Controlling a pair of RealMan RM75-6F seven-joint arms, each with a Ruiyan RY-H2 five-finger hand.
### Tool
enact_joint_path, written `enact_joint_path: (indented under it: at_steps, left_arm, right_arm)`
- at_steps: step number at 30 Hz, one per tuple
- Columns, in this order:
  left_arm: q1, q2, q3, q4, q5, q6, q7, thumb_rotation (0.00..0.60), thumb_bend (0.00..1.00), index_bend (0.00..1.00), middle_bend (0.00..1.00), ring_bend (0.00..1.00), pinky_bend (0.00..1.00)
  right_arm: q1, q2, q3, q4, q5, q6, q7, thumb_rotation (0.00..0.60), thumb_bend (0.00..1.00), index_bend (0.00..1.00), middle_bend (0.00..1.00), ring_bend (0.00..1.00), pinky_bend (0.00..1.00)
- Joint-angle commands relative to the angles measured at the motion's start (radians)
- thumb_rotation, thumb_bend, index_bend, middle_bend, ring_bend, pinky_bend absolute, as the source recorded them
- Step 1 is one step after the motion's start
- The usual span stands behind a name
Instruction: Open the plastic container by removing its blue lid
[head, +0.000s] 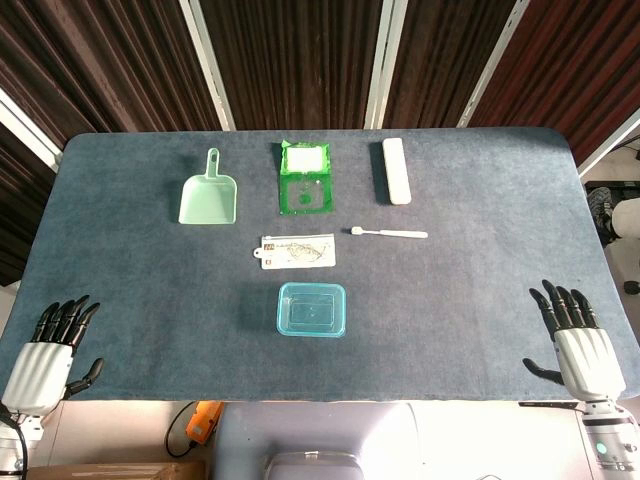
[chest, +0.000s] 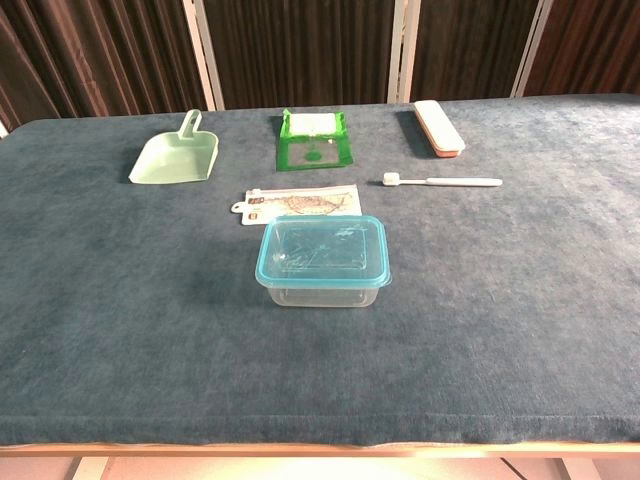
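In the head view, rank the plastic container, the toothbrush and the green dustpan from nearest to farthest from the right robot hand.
From the right robot hand, at the table's near right corner:
1. Toothbrush, right of centre, mid-table.
2. Plastic container, centre, near side; close to the toothbrush's distance, though slightly farther.
3. Green dustpan, far left.

The lid (chest: 322, 248) sits on the container (chest: 322, 290), with the packet (chest: 297, 203) just behind.

I see a clear container (chest: 322, 285) with blue lid (chest: 322, 248), pale green scoop (chest: 176, 158), bright green packet (chest: 315, 143), white toothbrush (chest: 443, 181), white case (chest: 438, 127) edged orange, on a dark blue-grey table (chest: 120, 330).
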Motion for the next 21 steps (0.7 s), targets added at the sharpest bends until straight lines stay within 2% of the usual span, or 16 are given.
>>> enact_joint_path:
  at_steps: [1,7,11,16,21]
  left_arm:
    - [-0.007,-0.023,0.008,0.028,0.032,0.006,-0.032,0.600,0.31,0.00,0.00,0.00,0.00]
    - [-0.103,-0.100,0.028,0.073,0.153,-0.054,-0.190,0.600,0.28,0.00,0.00,0.00,0.00]
    - [-0.208,-0.177,0.008,0.073,0.203,-0.136,-0.251,0.600,0.28,0.00,0.00,0.00,0.00]
    - [-0.306,-0.286,-0.043,0.089,0.153,-0.243,-0.297,0.600,0.29,0.00,0.00,0.00,0.00]
    - [-0.377,-0.395,-0.079,0.134,0.096,-0.333,-0.250,0.600,0.28,0.00,0.00,0.00,0.00]
  right_arm:
    - [0.000,0.000,0.000,0.000,-0.001,-0.001,0.004,0.600,0.16,0.00,0.00,0.00,0.00]
    - [-0.004,0.002,-0.007,-0.007,-0.014,0.005,0.008,0.600,0.16,0.00,0.00,0.00,0.00]
    - [-0.004,0.007,-0.019,-0.006,-0.031,0.001,0.016,0.600,0.16,0.00,0.00,0.00,0.00]
    - [0.001,0.018,-0.026,-0.006,-0.045,-0.009,0.037,0.600,0.16,0.00,0.00,0.00,0.00]
    - [0.008,0.032,-0.036,-0.007,-0.050,-0.030,0.068,0.600,0.16,0.00,0.00,0.00,0.00]
